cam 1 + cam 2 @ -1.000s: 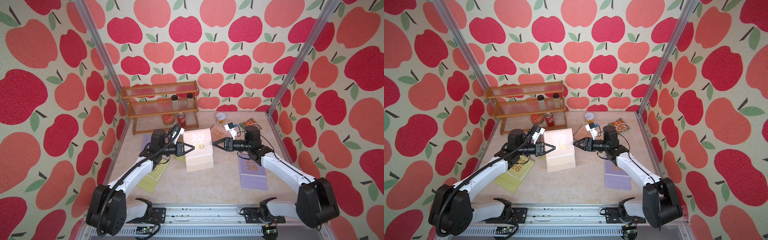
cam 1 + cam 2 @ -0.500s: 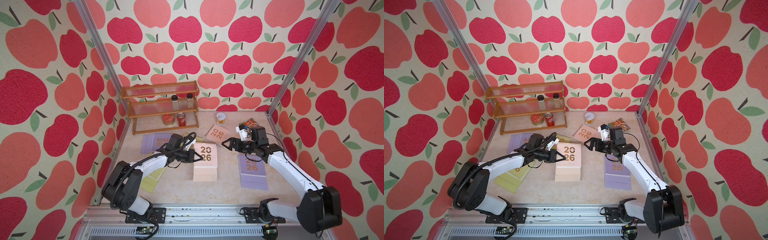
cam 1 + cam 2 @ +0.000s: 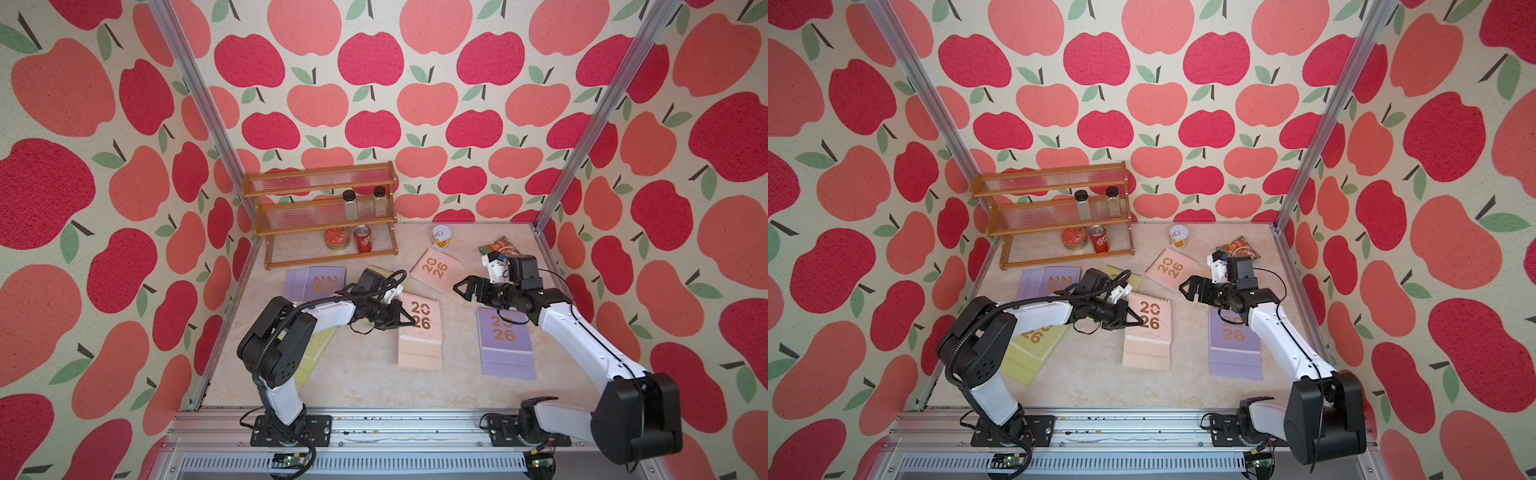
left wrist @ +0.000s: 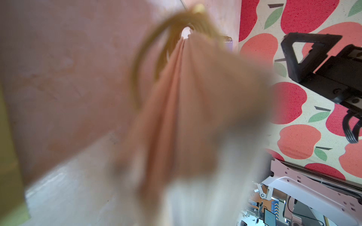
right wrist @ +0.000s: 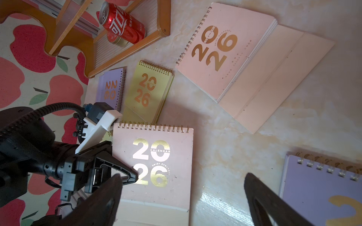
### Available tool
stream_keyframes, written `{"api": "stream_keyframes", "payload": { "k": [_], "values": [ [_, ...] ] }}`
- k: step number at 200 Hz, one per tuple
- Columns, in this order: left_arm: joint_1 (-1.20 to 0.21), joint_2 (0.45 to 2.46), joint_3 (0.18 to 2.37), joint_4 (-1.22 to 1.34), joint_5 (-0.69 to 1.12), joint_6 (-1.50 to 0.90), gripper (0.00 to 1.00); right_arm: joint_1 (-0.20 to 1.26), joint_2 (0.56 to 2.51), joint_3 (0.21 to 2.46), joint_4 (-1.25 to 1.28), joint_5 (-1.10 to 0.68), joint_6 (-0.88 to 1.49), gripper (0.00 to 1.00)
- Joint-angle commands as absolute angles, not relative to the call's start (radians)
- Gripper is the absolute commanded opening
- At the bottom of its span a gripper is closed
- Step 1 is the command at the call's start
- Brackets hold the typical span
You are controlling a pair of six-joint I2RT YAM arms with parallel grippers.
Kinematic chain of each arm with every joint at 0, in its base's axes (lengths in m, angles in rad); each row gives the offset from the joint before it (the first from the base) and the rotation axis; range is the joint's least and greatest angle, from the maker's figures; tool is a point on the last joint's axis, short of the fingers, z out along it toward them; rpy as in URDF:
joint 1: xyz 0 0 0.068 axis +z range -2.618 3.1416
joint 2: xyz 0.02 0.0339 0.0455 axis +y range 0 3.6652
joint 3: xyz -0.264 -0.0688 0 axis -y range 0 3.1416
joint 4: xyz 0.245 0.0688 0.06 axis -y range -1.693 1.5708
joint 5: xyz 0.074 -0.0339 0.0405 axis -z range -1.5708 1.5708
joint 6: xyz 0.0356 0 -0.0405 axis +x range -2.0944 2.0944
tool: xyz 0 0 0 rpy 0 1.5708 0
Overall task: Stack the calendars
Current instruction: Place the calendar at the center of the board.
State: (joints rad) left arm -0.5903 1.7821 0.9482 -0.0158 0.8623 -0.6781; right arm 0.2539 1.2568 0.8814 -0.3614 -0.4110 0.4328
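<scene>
Left gripper is pinched nearly closed on the middle pink calendar, at the side edge facing that arm. On the right wrist camera I see its upper finger lying across the gold "26". My left wrist feed is mostly a blur of fanned pink pages right against the lens. That calendar sits in the middle of the table, spiral toward the back wall. I can't tell whether the gripped edge is raised.

Right gripper is spread wide with nothing in it. It hangs above the fold-out flap of the rear pink calendar, near the middle one's far corner and apart from it.

The right lilac calendar lies flat beneath the right forearm. The rear lilac calendar lies behind the left arm. One yellow-green calendar is partly covered by the left arm. The second yellow-green calendar lies between the rear lilac one and the middle pink one.
</scene>
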Motion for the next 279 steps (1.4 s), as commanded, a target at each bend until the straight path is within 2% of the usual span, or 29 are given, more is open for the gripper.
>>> {"api": "stream_keyframes", "payload": {
  "k": [1, 66, 89, 154, 184, 203, 234, 279],
  "values": [
    [-0.608, 1.825, 1.005, -0.019, 0.920, -0.713, 0.00, 0.247, 1.261, 0.859, -0.382, -0.397, 0.408, 0.99],
    [-0.655, 1.917, 1.097, -0.141, 0.892, -0.672, 0.00, 0.244, 1.267, 0.824, -0.361, -0.389, 0.407, 0.99],
    [-0.662, 1.946, 1.113, -0.159, 0.879, -0.691, 0.10, 0.241, 1.275, 0.820, -0.354, -0.388, 0.402, 0.99],
    [-0.672, 1.977, 1.171, -0.336, 0.747, -0.677, 0.48, 0.231, 1.299, 0.808, -0.327, -0.402, 0.396, 0.99],
    [-0.681, 1.979, 1.187, -0.360, 0.723, -0.675, 0.57, 0.227, 1.310, 0.804, -0.314, -0.408, 0.396, 0.99],
    [-0.689, 1.972, 1.203, -0.403, 0.687, -0.657, 0.66, 0.225, 1.321, 0.806, -0.313, -0.410, 0.390, 0.99],
    [-0.690, 1.938, 1.209, -0.449, 0.636, -0.627, 1.00, 0.224, 1.343, 0.816, -0.316, -0.420, 0.383, 0.99],
    [-0.667, 1.838, 1.213, -0.562, 0.531, -0.550, 1.00, 0.226, 1.373, 0.840, -0.303, -0.435, 0.391, 0.99]
  ]
}}
